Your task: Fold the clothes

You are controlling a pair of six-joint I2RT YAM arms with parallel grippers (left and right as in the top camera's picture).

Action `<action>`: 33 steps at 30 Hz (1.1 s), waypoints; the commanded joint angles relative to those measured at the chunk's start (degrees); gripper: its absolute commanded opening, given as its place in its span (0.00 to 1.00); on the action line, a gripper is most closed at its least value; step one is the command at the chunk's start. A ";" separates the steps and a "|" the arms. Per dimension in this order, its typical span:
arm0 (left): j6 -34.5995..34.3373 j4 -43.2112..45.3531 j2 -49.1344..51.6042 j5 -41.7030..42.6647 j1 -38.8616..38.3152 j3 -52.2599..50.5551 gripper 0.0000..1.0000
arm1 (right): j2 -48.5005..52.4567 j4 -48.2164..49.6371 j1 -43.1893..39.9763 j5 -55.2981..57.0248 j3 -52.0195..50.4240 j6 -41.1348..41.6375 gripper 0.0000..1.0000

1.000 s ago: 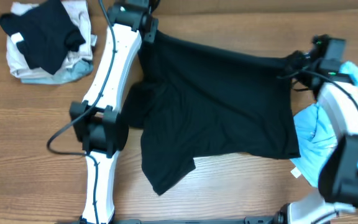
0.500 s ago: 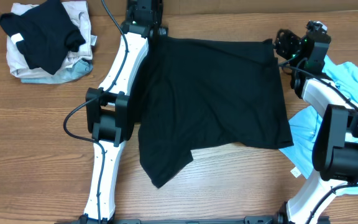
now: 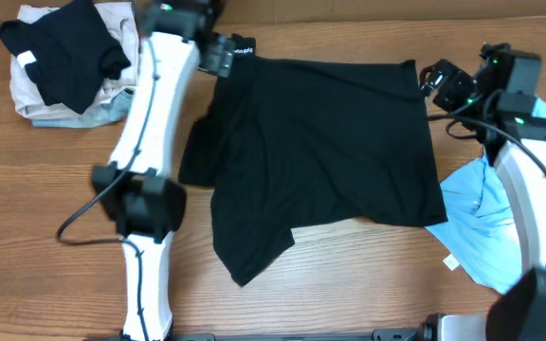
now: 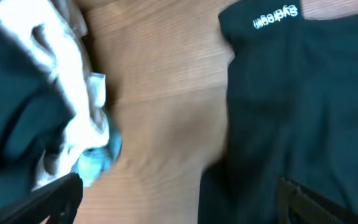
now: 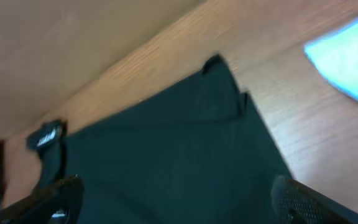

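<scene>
On the wooden worktop [image 3: 349,284] the black T-shirt [image 3: 330,161] lies spread. The left end effector [image 3: 224,55] and right end effector [image 3: 437,80] gape empty by its far corners. Probably best to grip the ragged near hem evenly.

One line of white lettering [image 4: 277,17] sits on the black T-shirt [image 3: 330,152], up at its far corner. It's upside down in the left wrist view and too blurred to spell out. Overhead and right wrist views show only a white fleck. Nothing else reads.
</scene>
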 commanded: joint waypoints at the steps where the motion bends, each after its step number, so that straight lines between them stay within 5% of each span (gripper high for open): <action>1: -0.50 -6.19 -3.72 13.00 4.72 1.29 1.00 | -0.72 -5.95 0.24 -3.28 0.09 -0.68 1.00; 7: 10.45 -11.87 -2.99 26.21 7.52 -0.24 1.00 | 0.22 -13.03 0.22 -3.43 -0.13 -2.69 1.00; 12: 14.53 0.15 1.88 26.01 3.82 -1.70 1.00 | 0.48 -13.22 0.24 -3.43 -0.13 -2.82 1.00; 20: 15.17 18.18 15.32 7.93 -6.01 -1.70 1.00 | 0.48 -13.68 0.24 -3.41 -0.13 -2.82 1.00; 33: 10.47 21.53 22.40 -0.92 -5.73 -1.70 0.81 | 0.48 -14.47 0.24 -3.39 -0.13 -2.84 1.00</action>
